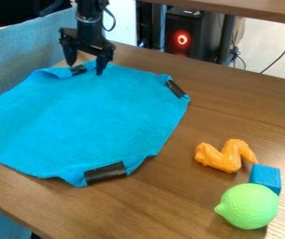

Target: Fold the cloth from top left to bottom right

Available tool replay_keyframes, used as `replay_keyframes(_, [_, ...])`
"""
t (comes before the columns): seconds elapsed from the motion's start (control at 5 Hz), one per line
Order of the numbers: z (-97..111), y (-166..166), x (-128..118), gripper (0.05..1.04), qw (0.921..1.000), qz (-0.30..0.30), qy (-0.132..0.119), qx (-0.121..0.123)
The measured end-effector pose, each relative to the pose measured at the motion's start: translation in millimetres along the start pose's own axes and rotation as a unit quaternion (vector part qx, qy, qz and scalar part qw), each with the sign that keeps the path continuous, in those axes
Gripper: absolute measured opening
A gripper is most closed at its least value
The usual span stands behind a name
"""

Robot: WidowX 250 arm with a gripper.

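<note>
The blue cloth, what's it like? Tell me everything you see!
The cloth is bright blue and looks soft, like a towel. It lies spread out on the brown table, with black patches along its edges and slightly rumpled corners. The open gripper is at its top corner; whether they touch, I can't tell.

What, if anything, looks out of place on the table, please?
Nothing looks spilled or damaged; only the blue cloth is a little uneven, its far edge by the end effector puckered and curled instead of flat.
</note>
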State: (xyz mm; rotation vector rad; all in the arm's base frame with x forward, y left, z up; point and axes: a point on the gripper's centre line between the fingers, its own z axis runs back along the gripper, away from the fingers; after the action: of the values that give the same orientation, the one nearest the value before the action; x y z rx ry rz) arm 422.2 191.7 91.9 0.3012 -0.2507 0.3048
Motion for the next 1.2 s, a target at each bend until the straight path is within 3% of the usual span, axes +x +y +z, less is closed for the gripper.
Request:
replay_keyframes(0.6, [-13.0,5.4,1.3,0.999,0.9998,-0.002,0.015,0.011])
replay_keyframes(0.8, [-14.3,6.3,0.6,0.95,0.9997,-0.005,0.02,0.015])
replay_keyframes(1.2, [-15.8,4.6,0.1,0.385,0.9995,-0.017,0.026,0.008])
